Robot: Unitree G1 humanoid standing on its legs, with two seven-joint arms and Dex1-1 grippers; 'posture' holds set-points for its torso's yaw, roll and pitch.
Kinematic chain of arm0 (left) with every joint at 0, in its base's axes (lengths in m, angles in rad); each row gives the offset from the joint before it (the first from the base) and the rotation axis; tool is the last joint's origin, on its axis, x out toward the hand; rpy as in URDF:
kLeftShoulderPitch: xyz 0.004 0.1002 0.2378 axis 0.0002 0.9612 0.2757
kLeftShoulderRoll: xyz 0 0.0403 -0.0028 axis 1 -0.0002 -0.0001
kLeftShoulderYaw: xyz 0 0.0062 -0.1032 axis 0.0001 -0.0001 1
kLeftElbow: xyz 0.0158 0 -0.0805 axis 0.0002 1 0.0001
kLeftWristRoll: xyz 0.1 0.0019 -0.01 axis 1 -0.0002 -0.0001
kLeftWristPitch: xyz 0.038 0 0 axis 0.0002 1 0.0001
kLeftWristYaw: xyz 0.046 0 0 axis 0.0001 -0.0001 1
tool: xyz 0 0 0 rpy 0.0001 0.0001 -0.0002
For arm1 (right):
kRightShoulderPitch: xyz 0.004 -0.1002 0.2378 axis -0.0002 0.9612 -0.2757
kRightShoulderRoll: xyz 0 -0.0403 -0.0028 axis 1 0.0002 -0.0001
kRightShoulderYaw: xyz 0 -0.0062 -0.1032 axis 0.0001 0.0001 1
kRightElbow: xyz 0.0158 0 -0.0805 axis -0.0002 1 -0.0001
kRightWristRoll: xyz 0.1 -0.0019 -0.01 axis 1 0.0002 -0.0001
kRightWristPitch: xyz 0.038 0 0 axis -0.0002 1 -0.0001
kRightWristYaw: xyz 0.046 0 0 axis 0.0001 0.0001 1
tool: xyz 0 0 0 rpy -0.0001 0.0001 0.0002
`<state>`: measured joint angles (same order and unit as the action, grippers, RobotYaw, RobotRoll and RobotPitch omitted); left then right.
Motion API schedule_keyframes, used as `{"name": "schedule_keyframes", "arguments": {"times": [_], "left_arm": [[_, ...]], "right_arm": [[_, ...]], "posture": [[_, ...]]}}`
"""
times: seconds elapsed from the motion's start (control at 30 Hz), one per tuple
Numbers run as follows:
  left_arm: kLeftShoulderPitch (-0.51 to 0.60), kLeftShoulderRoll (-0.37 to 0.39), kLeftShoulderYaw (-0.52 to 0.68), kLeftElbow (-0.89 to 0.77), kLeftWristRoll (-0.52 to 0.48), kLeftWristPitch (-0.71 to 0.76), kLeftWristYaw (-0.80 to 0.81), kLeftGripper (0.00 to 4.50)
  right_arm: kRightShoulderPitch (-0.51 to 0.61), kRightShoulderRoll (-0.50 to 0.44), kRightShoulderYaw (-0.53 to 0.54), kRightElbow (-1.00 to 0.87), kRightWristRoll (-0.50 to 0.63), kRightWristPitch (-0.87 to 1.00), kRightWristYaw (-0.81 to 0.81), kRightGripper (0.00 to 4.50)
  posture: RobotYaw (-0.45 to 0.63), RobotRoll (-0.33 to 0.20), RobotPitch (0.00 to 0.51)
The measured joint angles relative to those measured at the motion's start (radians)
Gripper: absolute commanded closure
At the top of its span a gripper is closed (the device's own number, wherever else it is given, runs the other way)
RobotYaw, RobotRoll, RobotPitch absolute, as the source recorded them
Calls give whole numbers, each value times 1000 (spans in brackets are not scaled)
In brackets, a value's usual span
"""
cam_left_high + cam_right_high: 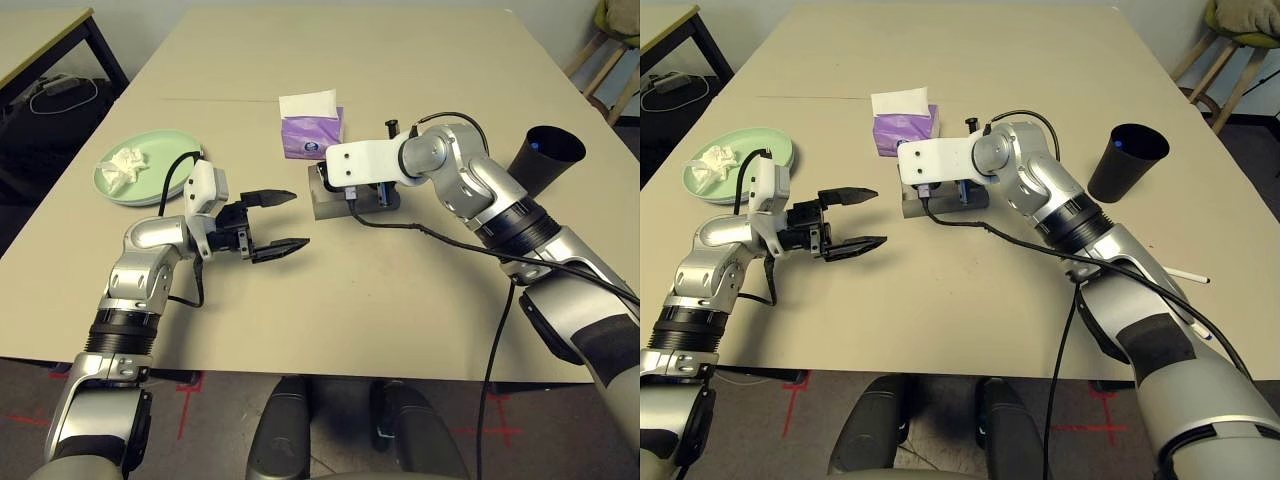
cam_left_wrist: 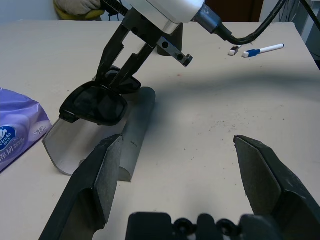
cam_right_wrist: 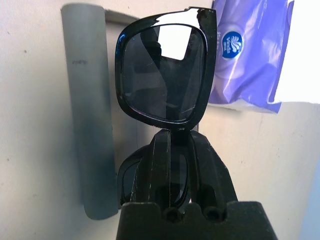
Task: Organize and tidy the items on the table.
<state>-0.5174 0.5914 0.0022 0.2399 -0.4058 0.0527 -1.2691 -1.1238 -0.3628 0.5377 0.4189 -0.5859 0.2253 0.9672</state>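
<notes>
While the right pincer (image 3: 172,150) pinches the black sunglasses (image 3: 162,70), they hang over the grey case (image 3: 90,125).

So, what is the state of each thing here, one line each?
black sunglasses: folded, gripped by right end effector, above the case.
grey glasses case: open, on the table.
left end effector: open, empty.
tissue: crumpled, on green plate.
black cup: upright.
purple tissue box: one sheet sticking out.
marker pen: lying, capped.
</notes>
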Motion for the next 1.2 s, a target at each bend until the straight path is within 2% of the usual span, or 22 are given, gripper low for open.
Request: {"name": "schedule_keyframes", "arguments": {"times": [0.87,1.2], "left_arm": [[20,4,0,-27,1,0,17,0],[20,4,0,-30,1,0,21,0]], "right_arm": [[-57,64,30,256,-59,-118,-93,4171],[-67,89,39,290,-66,-129,-112,4171]], "posture": [[305,0,123],[308,0,119]]}}
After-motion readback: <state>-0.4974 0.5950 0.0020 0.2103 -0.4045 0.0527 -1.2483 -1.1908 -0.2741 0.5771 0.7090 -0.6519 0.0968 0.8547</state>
